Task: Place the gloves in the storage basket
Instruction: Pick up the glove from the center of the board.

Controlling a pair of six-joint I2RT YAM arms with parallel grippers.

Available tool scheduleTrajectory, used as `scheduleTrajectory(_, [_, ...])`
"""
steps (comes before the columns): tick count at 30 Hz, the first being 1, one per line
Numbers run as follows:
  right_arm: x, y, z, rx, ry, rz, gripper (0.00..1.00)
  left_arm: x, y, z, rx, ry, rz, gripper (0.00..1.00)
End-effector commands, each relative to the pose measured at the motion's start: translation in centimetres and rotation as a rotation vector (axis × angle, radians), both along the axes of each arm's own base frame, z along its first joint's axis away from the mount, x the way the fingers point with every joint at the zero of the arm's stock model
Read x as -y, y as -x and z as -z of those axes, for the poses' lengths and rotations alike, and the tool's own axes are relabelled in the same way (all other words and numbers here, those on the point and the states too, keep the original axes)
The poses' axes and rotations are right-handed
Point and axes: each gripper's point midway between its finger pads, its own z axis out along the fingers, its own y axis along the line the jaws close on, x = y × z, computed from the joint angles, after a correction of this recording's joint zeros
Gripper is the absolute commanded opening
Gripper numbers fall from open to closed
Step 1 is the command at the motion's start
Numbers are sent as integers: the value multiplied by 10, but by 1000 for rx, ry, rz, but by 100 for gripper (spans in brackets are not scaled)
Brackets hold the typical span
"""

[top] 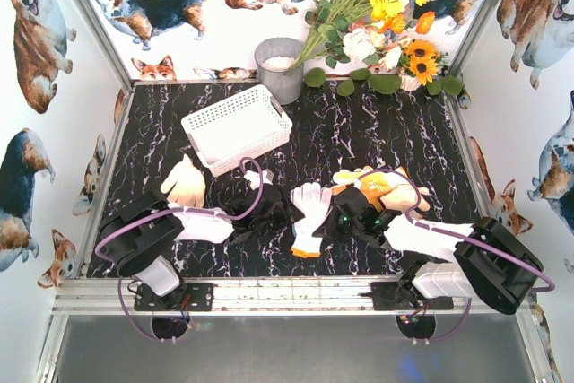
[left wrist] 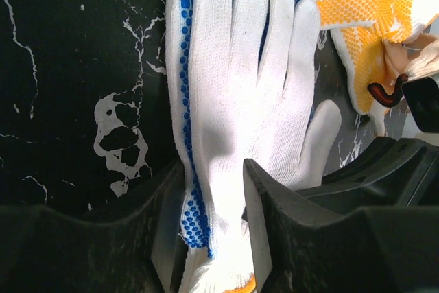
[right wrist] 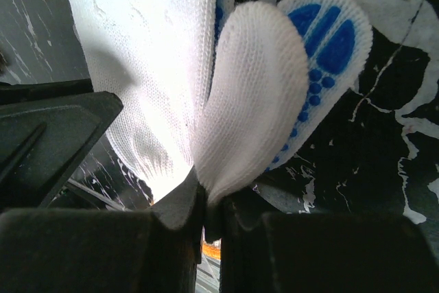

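Black white-veined marble table (top: pixel 377 141), corgi-print walls (top: pixel 36 87); my right pincer (right wrist: pixel 206 197) clamps white glove (right wrist: pixel 151 66) by its thumb; left pincer (left wrist: pixel 214 178) straddles its palm's side edge, grip undeterminable

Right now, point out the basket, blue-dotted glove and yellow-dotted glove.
basket (top: pixel 235 125), top view, its bare floor.
blue-dotted glove (left wrist: pixel 236 101), left wrist view, its white back.
yellow-dotted glove (left wrist: pixel 377 32), left wrist view, its dotted palm.

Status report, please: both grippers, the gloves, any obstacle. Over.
Right fingers shut on white knit glove with blue dots. Left fingers astride its palm's side edge, grip unclear. White latticed plastic basket empty, nothing in the way.
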Motion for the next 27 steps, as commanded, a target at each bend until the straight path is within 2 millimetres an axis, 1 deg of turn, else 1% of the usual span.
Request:
scheduleTrajectory(1, [7,-5,2,26,21,31,0,-28,14,41,-53,-158,-2,34])
scheduleTrajectory(4, [7,-5,3,26,17,34,0,-29,13,40,-30,-156,-1,29])
scheduleTrajectory(6, [6,-6,3,27,14,35,0,-28,12,39,-13,-153,11,24])
scheduleTrajectory(10, [4,-8,1,34,3,42,0,-22,9,34,19,-138,35,7])
scheduleTrajectory(12, [4,-9,-2,41,-6,49,0,-20,7,29,40,-128,44,1])
scheduleTrajectory(16, [1,-13,-12,59,-30,62,0,-14,3,12,86,-110,72,0])
scheduleTrajectory(22, [-5,-20,-35,93,-73,71,0,-14,1,-7,115,-129,97,0])
scheduleTrajectory(27, [-12,-26,-52,114,-110,76,0,-15,-7,-24,131,-141,99,0])
